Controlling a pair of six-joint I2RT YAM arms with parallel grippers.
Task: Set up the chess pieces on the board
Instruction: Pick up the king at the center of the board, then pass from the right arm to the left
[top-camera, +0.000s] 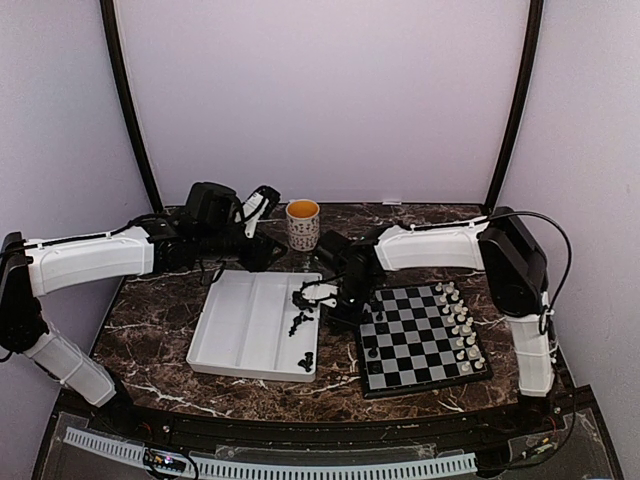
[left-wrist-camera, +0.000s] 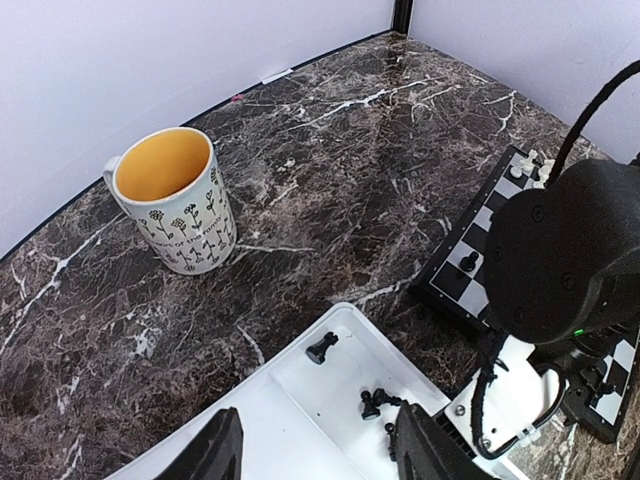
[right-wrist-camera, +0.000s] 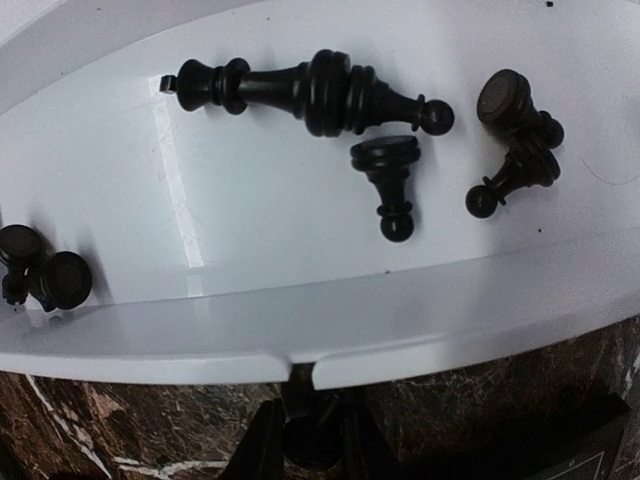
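Currently, the right gripper (right-wrist-camera: 308, 425) is closed on a black chessman (right-wrist-camera: 310, 448) at the tray (right-wrist-camera: 300, 330) rim, beside the board (top-camera: 415, 340). Other black pieces (right-wrist-camera: 310, 90) lie in the tray. The left gripper (left-wrist-camera: 325, 450) is half open, empty.

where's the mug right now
In the top view the mug stands upright at the back middle of the marble table, just behind the white tray's far right corner and to the left of the chessboard.

Glossy chess pieces (right-wrist-camera: 330, 95), smooth plastic tray (right-wrist-camera: 250, 210)
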